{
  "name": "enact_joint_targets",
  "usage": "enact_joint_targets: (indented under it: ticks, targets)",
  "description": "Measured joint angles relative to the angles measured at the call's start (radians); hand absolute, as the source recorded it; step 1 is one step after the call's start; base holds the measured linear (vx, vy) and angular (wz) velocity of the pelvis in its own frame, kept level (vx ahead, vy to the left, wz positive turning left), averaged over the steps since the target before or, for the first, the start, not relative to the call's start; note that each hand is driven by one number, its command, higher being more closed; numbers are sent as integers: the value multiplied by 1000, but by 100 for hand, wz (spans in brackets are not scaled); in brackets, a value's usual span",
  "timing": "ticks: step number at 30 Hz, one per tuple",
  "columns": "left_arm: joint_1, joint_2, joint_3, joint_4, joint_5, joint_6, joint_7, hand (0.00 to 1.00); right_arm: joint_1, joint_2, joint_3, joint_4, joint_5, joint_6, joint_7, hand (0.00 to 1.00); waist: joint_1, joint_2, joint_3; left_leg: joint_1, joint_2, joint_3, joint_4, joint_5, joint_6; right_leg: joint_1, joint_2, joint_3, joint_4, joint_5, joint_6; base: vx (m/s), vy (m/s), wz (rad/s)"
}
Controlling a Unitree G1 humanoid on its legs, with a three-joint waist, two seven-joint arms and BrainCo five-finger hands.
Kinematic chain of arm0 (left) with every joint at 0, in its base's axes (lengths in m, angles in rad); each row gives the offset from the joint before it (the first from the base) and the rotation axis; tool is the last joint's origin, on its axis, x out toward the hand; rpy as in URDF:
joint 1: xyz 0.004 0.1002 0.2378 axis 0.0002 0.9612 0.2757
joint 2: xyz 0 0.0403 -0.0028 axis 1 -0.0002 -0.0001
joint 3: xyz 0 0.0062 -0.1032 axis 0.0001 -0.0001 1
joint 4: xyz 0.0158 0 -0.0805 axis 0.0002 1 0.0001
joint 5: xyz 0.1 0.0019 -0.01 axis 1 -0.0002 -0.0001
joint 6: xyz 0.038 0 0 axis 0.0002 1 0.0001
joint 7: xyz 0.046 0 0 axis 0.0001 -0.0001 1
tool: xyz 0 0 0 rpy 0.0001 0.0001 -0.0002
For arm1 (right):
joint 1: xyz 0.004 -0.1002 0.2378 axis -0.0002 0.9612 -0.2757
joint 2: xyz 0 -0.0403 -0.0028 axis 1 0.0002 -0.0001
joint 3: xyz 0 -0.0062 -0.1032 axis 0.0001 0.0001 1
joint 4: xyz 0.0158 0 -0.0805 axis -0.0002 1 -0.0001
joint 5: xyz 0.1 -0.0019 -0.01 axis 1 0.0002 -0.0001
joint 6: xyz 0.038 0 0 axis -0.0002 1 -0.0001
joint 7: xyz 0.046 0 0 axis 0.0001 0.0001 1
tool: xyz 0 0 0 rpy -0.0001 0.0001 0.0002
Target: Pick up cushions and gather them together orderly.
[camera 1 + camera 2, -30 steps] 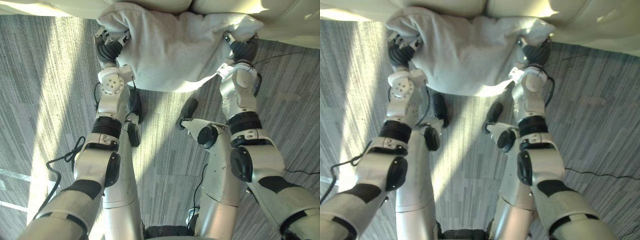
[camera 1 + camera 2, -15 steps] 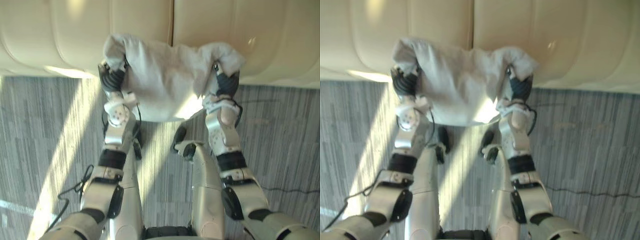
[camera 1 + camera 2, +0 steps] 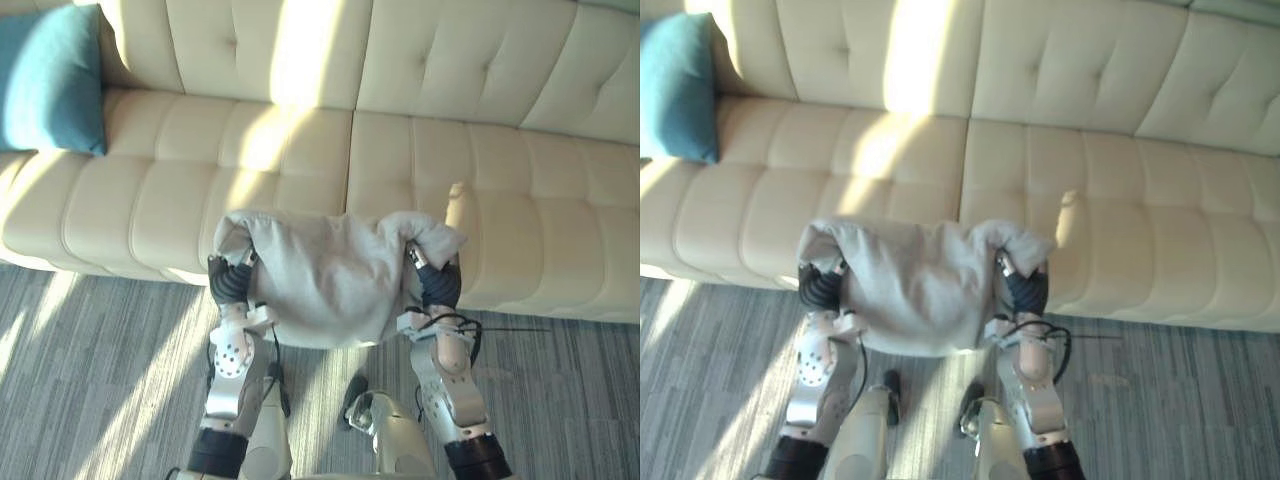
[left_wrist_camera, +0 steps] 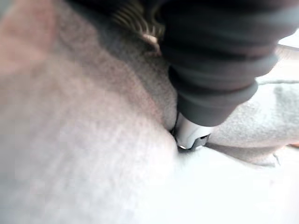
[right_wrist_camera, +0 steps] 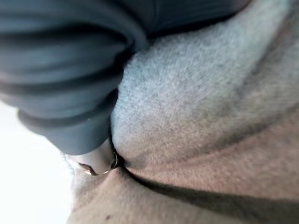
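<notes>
A light grey cushion (image 3: 330,285) hangs in front of me between both hands, just before the front edge of a cream sofa (image 3: 520,230). My left hand (image 3: 228,283) grips its left end and my right hand (image 3: 438,287) its right end, the cloth bunched over both. Close up, the left hand (image 4: 219,60) digs into the grey cloth (image 4: 84,140), and the right hand (image 5: 70,93) does the same in its fold (image 5: 201,93). A teal cushion (image 3: 50,80) leans against the sofa's back at its far left end.
The sofa has two wide seat sections and a tufted back; sunlight falls across it. Grey striped carpet (image 3: 90,380) lies before it.
The camera has swung up from the floor to the sofa, so the seat and the teal cushion now show. Both hands still hold the grey cushion, now higher by the seat's edge.
</notes>
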Motion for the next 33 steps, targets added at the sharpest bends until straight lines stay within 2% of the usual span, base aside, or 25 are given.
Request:
enact_joint_targets:
  ticks: [3, 5, 6, 7, 8, 10, 12, 13, 14, 15, 16, 18, 20, 21, 22, 23, 24, 25, 26, 28, 29, 30, 31, 32, 33]
  targets:
    - [64, 4, -9, 0, 0, 25, -18, 100, 3, -13, 0, 72, -1, 3, 22, 100, -11, 4, -2, 71, 7, 32, 34, -63, 11, -23, -23, 36, 170, 26, 14, 140, 81, -36]
    - [89, 14, -12, 0, 1, 38, -25, 100, 3, -24, 0, 118, -5, 6, 31, 100, -16, 4, -3, 141, 10, 50, 39, -99, 18, -48, -52, 58, 308, 92, 3, 143, 112, -30]
    - [89, 19, -13, -2, 1, 44, -33, 100, 3, -32, 0, 128, -14, 9, 32, 100, -25, 7, -3, 176, 10, 48, 19, -104, 25, -73, -67, 62, 370, 149, -8, 126, 45, 2]
    - [91, 22, -14, -5, 2, 44, -36, 100, 3, -37, 0, 132, -21, 11, 34, 100, -33, 8, -7, 188, 10, 46, 6, -105, 27, -74, -65, 60, 368, 130, -12, 224, 23, 9]
    - [94, 31, -14, -17, 2, 43, -36, 100, 0, -41, -3, 132, -32, 12, 48, 100, -39, 8, -22, 205, 6, 45, -17, -114, 34, -79, -58, 64, 303, 68, 0, 213, -12, 3]
    - [94, 32, -13, -22, 2, 39, -36, 100, -7, -49, -4, 132, -34, 13, 63, 100, -39, 11, -33, 235, 9, 45, -52, -120, 25, -97, -16, 89, 172, 49, 7, 291, -51, -3]
    - [94, 32, -13, -21, 2, 40, -37, 100, -7, -53, -5, 132, -33, 13, 67, 100, -48, 17, -39, 299, 10, 50, -110, -108, -14, -103, 38, 128, -83, 144, 18, 342, -95, 16]
    - [96, 34, -15, -22, 3, 39, -40, 100, -3, -57, -5, 131, -34, 13, 68, 100, -58, 0, -58, 324, -5, 45, -122, -119, -35, -88, 53, 157, -227, 248, 15, 403, -173, 36]
    - [93, 26, -24, -8, 3, 39, -43, 100, -3, -70, -6, 132, -34, 13, 69, 100, -65, 15, -62, 350, -9, 19, -125, -135, -58, -86, 68, 190, -233, 349, -33, 409, -156, 11]
    - [100, 16, -33, -5, 3, 43, -44, 100, -5, -89, -6, 132, -34, 17, 71, 100, -51, 56, -74, 356, 15, 0, -138, -130, -68, -95, 92, 189, -217, 348, -37, 429, -128, -10]
    - [105, 13, -40, -5, 3, 43, -58, 100, -4, -103, -12, 128, -34, 18, 71, 100, -52, 91, -93, 355, 29, -37, -152, -117, -88, -111, 109, 178, -195, 303, -48, 345, -75, -18]
    - [104, -4, -47, 5, 3, 44, -74, 100, 10, -120, -20, 128, -33, 22, 72, 100, -66, 120, -107, 319, 50, -91, -63, -89, -118, -95, 123, 145, -171, 246, -61, 437, -148, 25]
    - [96, -25, -59, 30, 2, 48, -88, 100, 53, -113, -43, 118, -33, 28, 72, 100, -68, 122, -105, 222, 91, -107, 181, 9, -118, -4, 136, 106, -207, 216, -74, 443, -152, 47]
    - [109, -36, -63, 33, 2, 52, -100, 100, 92, -111, -52, 81, -31, 35, 71, 100, -58, 118, -103, 162, 141, -74, 362, 95, -87, 74, 146, 89, -243, 197, -85, 313, -74, 43]
    - [122, -41, -69, 31, 2, 52, -106, 100, 131, -111, -56, 22, -30, 35, 70, 100, -46, 117, -102, 103, 180, -30, 501, 89, -74, 131, 150, 76, -265, 176, -92, 293, -57, 38]
    - [126, -43, -72, 29, 2, 53, -107, 100, 146, -110, -56, -9, -30, 34, 69, 100, -44, 116, -102, 74, 191, -6, 545, 78, -59, 153, 149, 69, -272, 167, -93, 252, -32, 33]
    - [129, -44, -73, 21, 2, 59, -111, 100, 160, -104, -58, -56, -31, 32, 66, 100, -40, 111, -105, 28, 200, 38, 563, 54, -21, 181, 143, 59, -287, 156, -94, 231, 6, 28]
    - [128, -46, -74, 14, 2, 60, -112, 100, 158, -94, -64, -86, -31, 31, 62, 100, -33, 105, -106, -8, 199, 73, 508, 27, 3, 197, 133, 55, -300, 155, -90, 226, 31, 21]
    - [127, -48, -74, 9, 2, 62, -112, 100, 156, -87, -70, -96, -32, 30, 60, 100, -29, 104, -105, -18, 195, 83, 462, 15, 6, 204, 129, 53, -307, 156, -88, 230, 81, 15]
    - [126, -52, -93, -5, 3, 67, -113, 100, 157, -71, -100, -103, -34, 30, 52, 100, -18, 103, -105, -3, 137, 51, 182, 14, 3, 231, 101, 44, -314, 161, -80, 225, 139, 8]
    - [126, -55, -98, -8, 3, 67, -113, 100, 159, -74, -103, -103, -35, 30, 50, 100, -15, 106, -107, 18, 116, 26, 95, 34, -5, 236, 98, 45, -316, 162, -72, 194, 201, -8]
    - [126, -58, -102, -12, 4, 65, -113, 100, 163, -75, -111, -102, -35, 31, 50, 100, -13, 119, -114, 63, 93, -20, -59, 158, -13, 253, 106, 60, -327, 157, -38, 185, 239, -13]
    - [124, -51, -103, -9, 4, 66, -113, 100, 162, -66, -118, -86, -37, 32, 50, 100, -14, 121, -123, 100, 87, -42, -115, 130, -55, 271, 113, 69, -346, 155, -12, 222, 275, -3]
    - [117, -30, -107, -8, 4, 68, -113, 100, 166, -34, -131, -60, -38, 36, 50, 100, -17, 84, -129, 137, 54, -38, -179, 141, -46, 285, 90, 83, -370, 165, 2, 174, 215, 0]
    - [117, -16, -110, -8, 4, 67, -113, 100, 172, -18, -134, -53, -38, 37, 50, 100, -13, 60, -133, 161, 30, -27, -217, 152, -36, 291, 69, 95, -380, 169, 9, 121, 145, 7]
